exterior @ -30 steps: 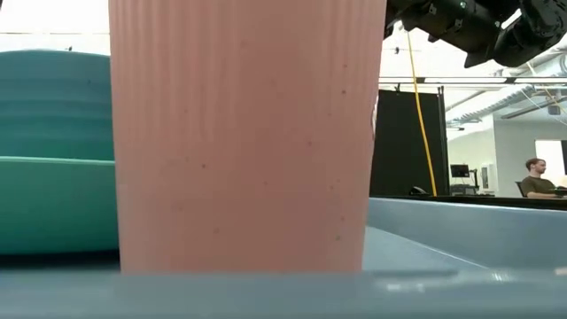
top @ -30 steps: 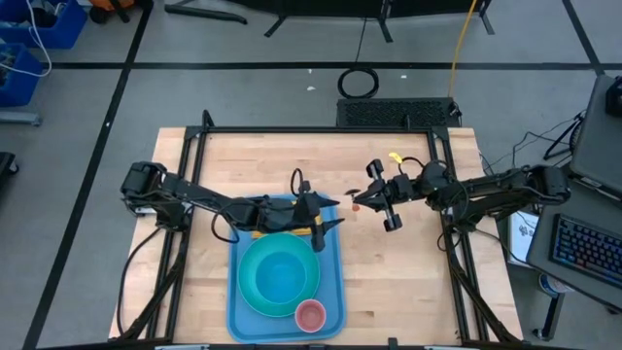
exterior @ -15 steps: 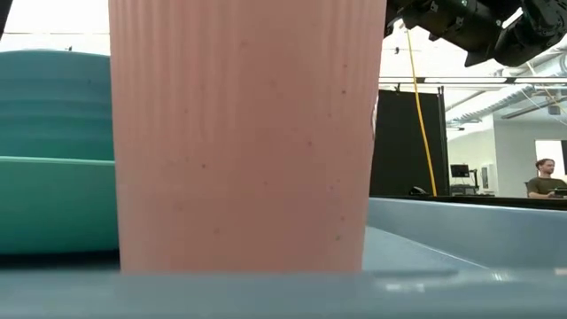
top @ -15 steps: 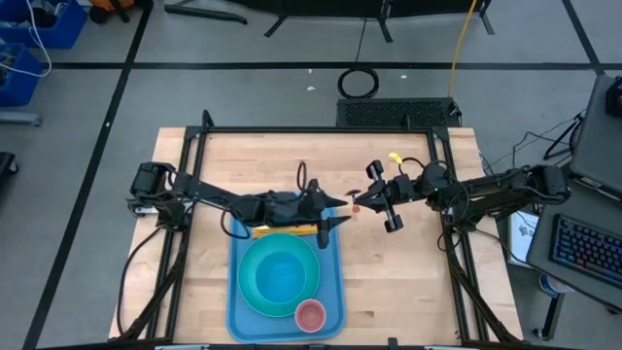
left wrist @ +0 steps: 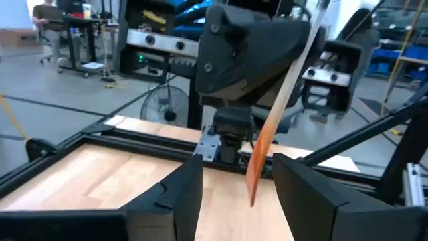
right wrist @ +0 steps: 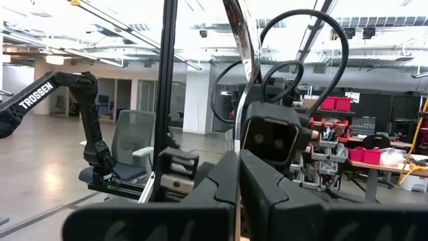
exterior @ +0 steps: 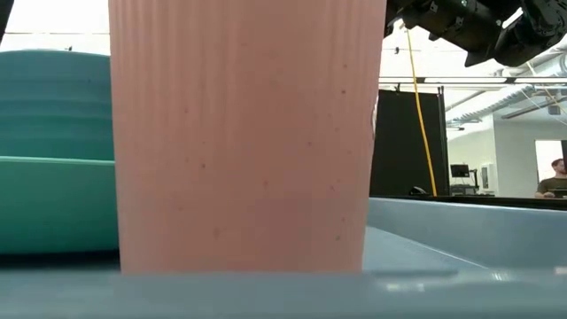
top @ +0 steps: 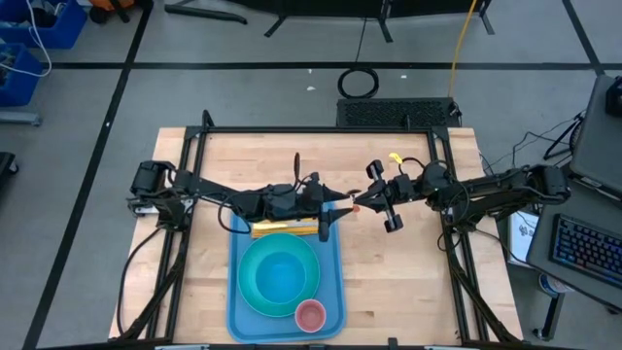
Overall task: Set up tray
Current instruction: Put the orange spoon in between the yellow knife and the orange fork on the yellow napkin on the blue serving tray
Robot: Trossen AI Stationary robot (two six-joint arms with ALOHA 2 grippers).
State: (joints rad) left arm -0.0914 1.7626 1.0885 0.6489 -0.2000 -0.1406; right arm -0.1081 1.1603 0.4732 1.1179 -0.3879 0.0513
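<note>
The light-blue tray [top: 237, 292] lies at the table's near middle. It carries a turquoise plate [top: 280, 277], a pink cup [top: 310, 314] and a yellow strip [top: 282, 230] at its far end. Beyond the tray's far right corner my right gripper [top: 367, 199] is shut on a thin orange utensil [left wrist: 267, 134]. My left gripper [left wrist: 237, 201] points level at it and is open. Its fingers stand on either side of the utensil's lower end [left wrist: 253, 194], and I see no touch. My right gripper pinches the orange utensil between its two shut fingers [right wrist: 257, 181], and the thin strip [right wrist: 242, 80] rises from between them. The fingers come from the table's right, tipped a little upward. The utensil stands slanting, clear of the table. Its lower end hangs below the fingers.
In the low view the pink cup [exterior: 244, 133] fills the front, with the plate [exterior: 53, 159] to one side and the tray's rim [exterior: 461, 221] behind it. Bare wood lies to the left and right of the tray. A person sits far off in the room [exterior: 558, 182].
My left gripper has gone from over the tray's far end toward the table's right and far side, closer to the right gripper and the orange utensil, and has rolled a little. My right gripper has kept still with the utensil.
</note>
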